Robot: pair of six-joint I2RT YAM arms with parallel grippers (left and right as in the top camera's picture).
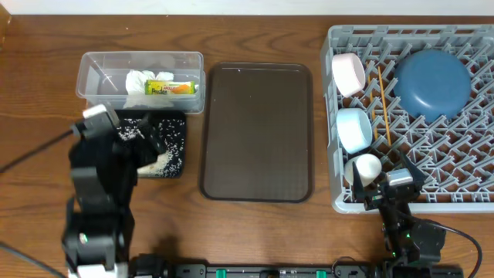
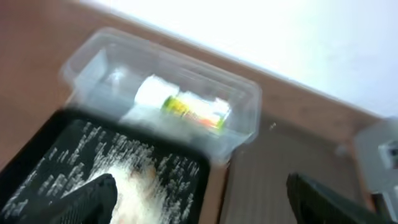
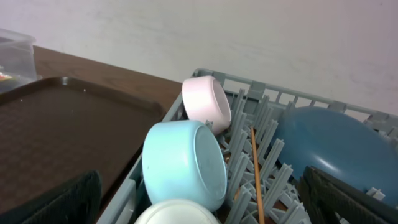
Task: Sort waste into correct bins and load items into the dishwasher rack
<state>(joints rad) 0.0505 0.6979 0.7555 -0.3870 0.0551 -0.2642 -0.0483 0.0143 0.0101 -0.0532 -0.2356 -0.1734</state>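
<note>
The clear tub (image 1: 139,81) holds white napkins (image 1: 140,80) and the snack wrapper (image 1: 171,87); all three show in the left wrist view (image 2: 161,81). In front of the tub, the black tray (image 1: 174,127) holds scattered rice (image 1: 153,162). My left gripper (image 1: 143,145) hovers over it, open and empty (image 2: 205,202). The grey rack (image 1: 409,197) holds the white bowl (image 1: 347,73), light blue bowl (image 1: 353,129), white cup (image 1: 364,168), dark blue bowl (image 1: 432,81) and chopsticks (image 1: 380,100). My right gripper (image 1: 390,185) is open and empty at the rack's front edge (image 3: 205,208).
A large dark brown serving tray (image 1: 257,131) lies between the bins and the rack, with nothing on it. Bare wooden table (image 1: 38,93) lies to the left of the bins. A wall rises behind the table in both wrist views.
</note>
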